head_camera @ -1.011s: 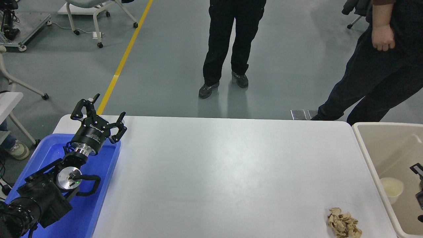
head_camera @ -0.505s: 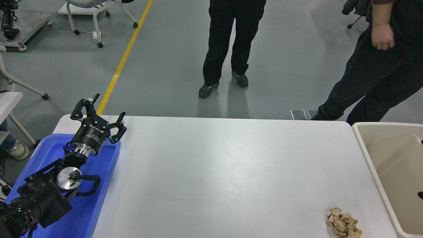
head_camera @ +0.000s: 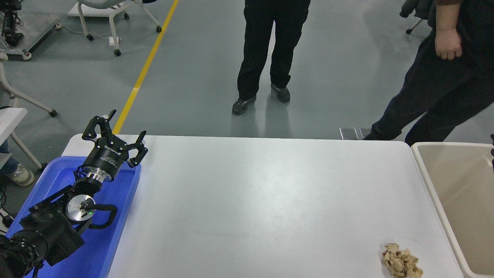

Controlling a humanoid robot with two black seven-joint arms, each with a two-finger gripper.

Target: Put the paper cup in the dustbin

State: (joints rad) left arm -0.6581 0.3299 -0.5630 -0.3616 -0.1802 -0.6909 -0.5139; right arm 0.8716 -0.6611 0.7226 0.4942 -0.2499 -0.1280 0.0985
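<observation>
The paper cup does not show in the head view; I cannot tell whether it lies in the hidden part of the bin. The dustbin (head_camera: 455,181), a large beige bin with a thick pale rim, stands against the table's right end, and the part of its inside that I can see is bare. Only a thin black sliver of my right arm (head_camera: 493,152) shows at the right edge above the bin; its gripper is out of view. My left gripper (head_camera: 117,129) is parked open and empty over the far end of the blue tray (head_camera: 119,216) at the lower left.
A crumpled tan paper wad (head_camera: 401,264) lies on the white table (head_camera: 262,200) near its front right corner. Two people in dark clothes stand beyond the far edge, one at the middle (head_camera: 266,50) and one at the right (head_camera: 444,77).
One second ago the cup sat in the bin beside my right gripper. Since then the cup has gone from sight and the right arm has drawn back out of the right edge.
</observation>
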